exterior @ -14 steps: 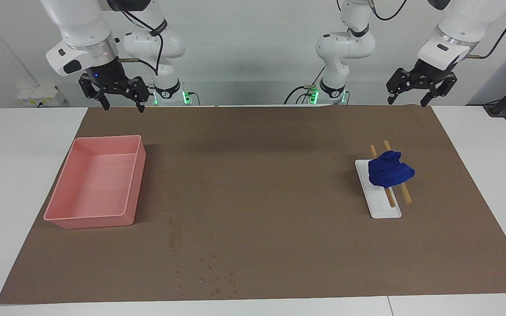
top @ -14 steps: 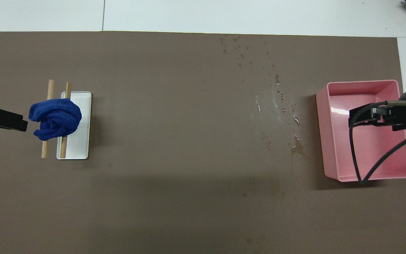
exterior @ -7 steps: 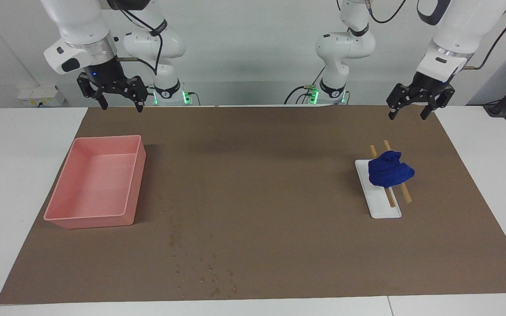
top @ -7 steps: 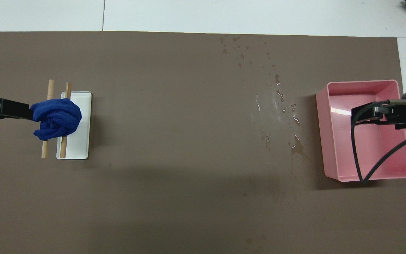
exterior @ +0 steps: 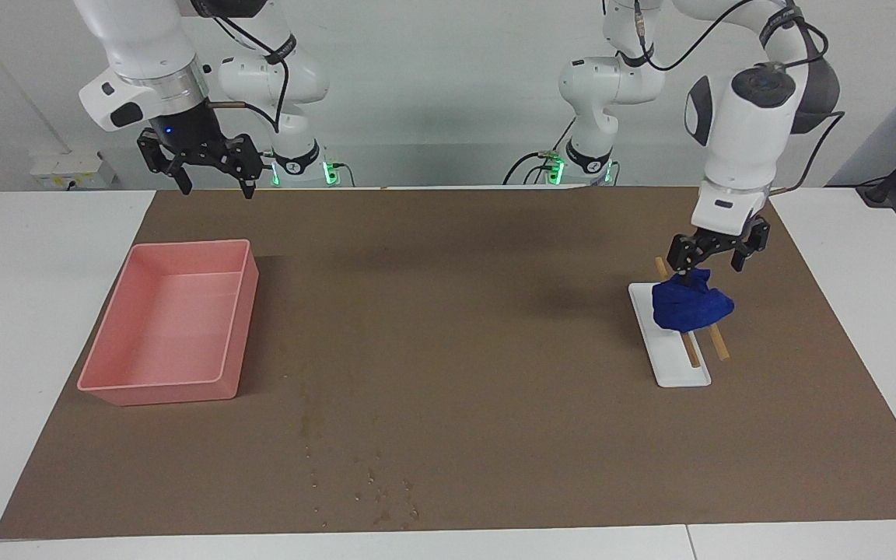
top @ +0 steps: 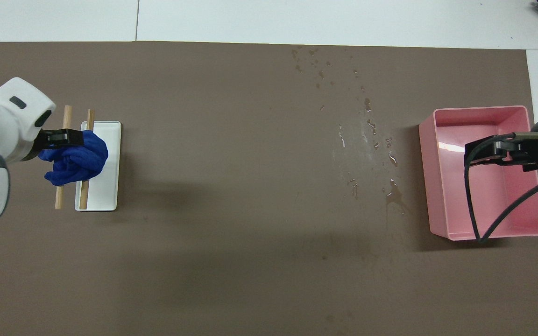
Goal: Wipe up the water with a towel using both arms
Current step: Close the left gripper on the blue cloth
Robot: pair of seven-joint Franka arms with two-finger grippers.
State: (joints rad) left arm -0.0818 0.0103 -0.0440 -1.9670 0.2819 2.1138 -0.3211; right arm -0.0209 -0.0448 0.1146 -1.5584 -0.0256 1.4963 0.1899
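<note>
A crumpled blue towel [exterior: 689,307] [top: 75,158] lies on two wooden sticks [exterior: 720,346] [top: 59,196] across a white tray [exterior: 681,369] [top: 105,196] toward the left arm's end of the mat. My left gripper [exterior: 711,260] [top: 63,137] is open, still well above the towel. Water [exterior: 370,478] [top: 367,140] lies as small dark droplets on the brown mat, beside the pink bin and farther from the robots. My right gripper [exterior: 215,179] [top: 498,151] is open and empty, raised over the pink bin's end of the mat.
A pink bin [exterior: 156,393] [top: 484,109] stands on the brown mat [exterior: 456,311] toward the right arm's end. Two small white robot bases with green lights [exterior: 300,167] [exterior: 584,167] stand at the table's edge nearest the robots.
My left arm has swung out and come partway down from high above the mat's edge toward the towel. The right gripper has stayed almost still. Towel and water have not moved.
</note>
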